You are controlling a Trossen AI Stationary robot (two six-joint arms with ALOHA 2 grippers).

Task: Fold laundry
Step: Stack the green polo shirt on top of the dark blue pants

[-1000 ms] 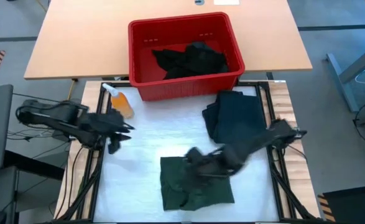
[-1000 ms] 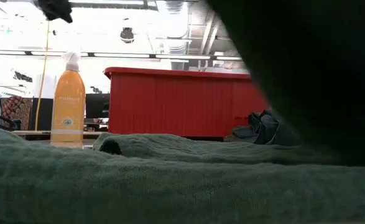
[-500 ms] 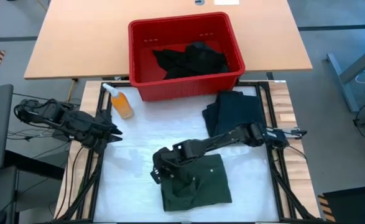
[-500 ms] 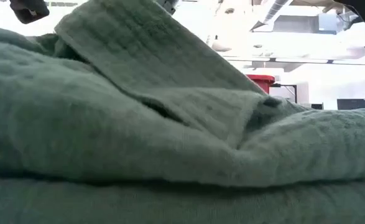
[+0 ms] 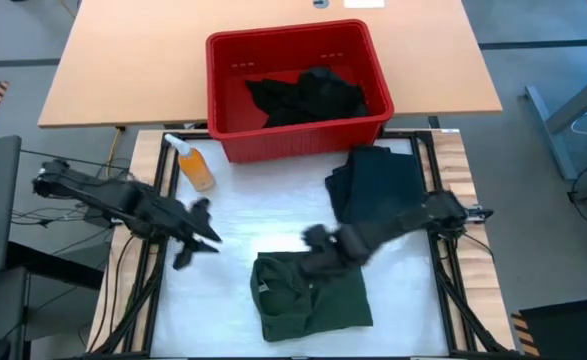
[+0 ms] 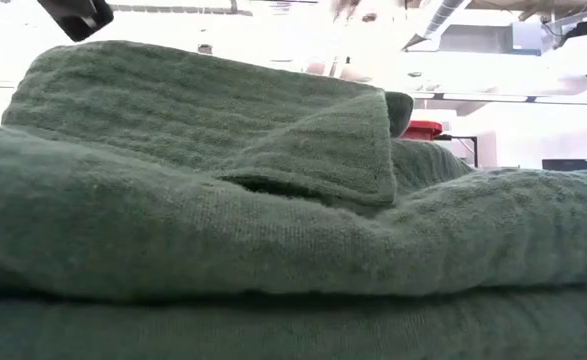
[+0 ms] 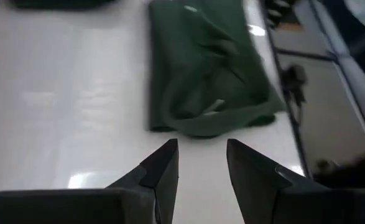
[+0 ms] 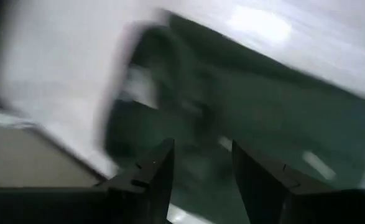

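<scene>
A dark green shirt (image 5: 311, 292), soft and ribbed, lies folded into a rough rectangle near the bench's (image 5: 243, 215) front edge. The right hand (image 5: 318, 240) hovers at its back edge, fingers apart and empty. The left hand (image 5: 195, 238) waits near the left side, fingers partly apart. Smoothing the raised flap flat seems the next care. Black garments (image 5: 378, 185) lie piled toward the right.

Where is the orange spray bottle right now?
In the high view, the orange spray bottle stands on the white table at its far left corner, just left of the red bin and beyond the left gripper.
</scene>
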